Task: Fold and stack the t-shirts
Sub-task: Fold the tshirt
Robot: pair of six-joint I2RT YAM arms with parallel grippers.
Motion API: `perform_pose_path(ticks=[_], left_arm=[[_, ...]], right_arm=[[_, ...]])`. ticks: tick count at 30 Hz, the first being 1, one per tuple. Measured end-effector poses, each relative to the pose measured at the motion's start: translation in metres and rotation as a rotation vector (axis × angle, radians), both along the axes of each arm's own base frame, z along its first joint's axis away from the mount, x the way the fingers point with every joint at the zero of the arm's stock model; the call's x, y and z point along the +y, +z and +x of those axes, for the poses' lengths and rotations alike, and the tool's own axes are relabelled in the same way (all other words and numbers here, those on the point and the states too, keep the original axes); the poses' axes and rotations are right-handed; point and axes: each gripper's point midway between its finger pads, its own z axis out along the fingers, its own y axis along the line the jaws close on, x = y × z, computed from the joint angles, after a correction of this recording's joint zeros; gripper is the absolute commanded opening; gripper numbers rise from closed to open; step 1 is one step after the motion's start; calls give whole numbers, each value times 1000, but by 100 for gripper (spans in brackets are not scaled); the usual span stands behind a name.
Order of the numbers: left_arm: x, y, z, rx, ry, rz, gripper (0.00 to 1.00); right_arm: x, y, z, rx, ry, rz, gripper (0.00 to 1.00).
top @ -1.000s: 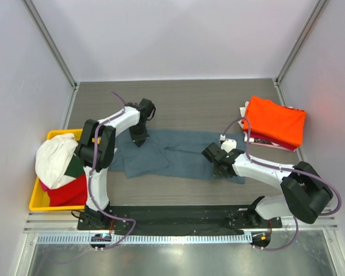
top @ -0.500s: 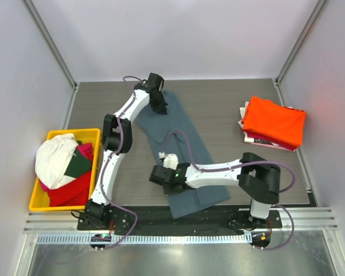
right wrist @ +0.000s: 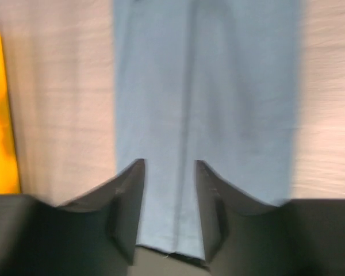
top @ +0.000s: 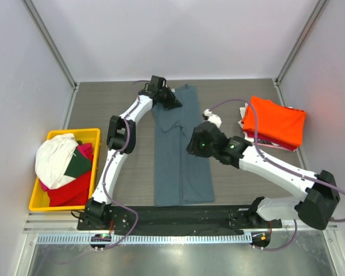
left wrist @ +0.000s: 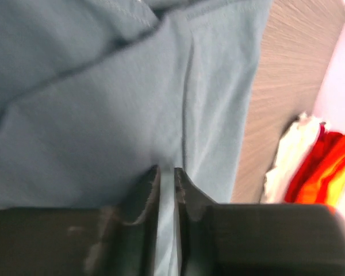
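Blue tee: long strip on counter, far to near.
L pincer: nipped narrow on tee's far end.
R pincer: wide, above tee's middle.
Orange tee: folded, right of R pincer, apart.

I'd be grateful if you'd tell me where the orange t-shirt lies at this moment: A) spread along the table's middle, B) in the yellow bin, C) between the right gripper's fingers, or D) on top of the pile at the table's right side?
D: the orange t-shirt lies folded on the pile at the right, and the strip along the middle is the blue-grey t-shirt.
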Motion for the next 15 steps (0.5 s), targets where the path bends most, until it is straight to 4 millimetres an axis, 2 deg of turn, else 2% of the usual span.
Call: perform_pose_path(ticks=[1, 2, 5, 7, 10, 13, 15], left_arm=[[-1, 1, -2, -1, -11, -5, 29], [-1, 4, -5, -4, -23, -8, 48], [1, 28, -20, -14, -58, -12, 62], [9, 60, -38, -34, -77, 1, 64], [23, 122, -70, -93, -93, 19, 64], [46, 180, -122, -173, -91, 59, 65], [60, 198, -159, -193, -88, 83, 65]], right_arm=[[-15, 3, 8, -12, -32, 1, 50], [-27, 3, 12, -19, -50, -3, 50], [-45, -7, 8, -7, -49, -24, 50], [-52, -22, -2, 29, -32, -38, 49], [-59, -45, -18, 96, -16, -65, 49], [-70, -71, -38, 178, -8, -100, 49], [-78, -82, -50, 224, -11, -121, 49]])
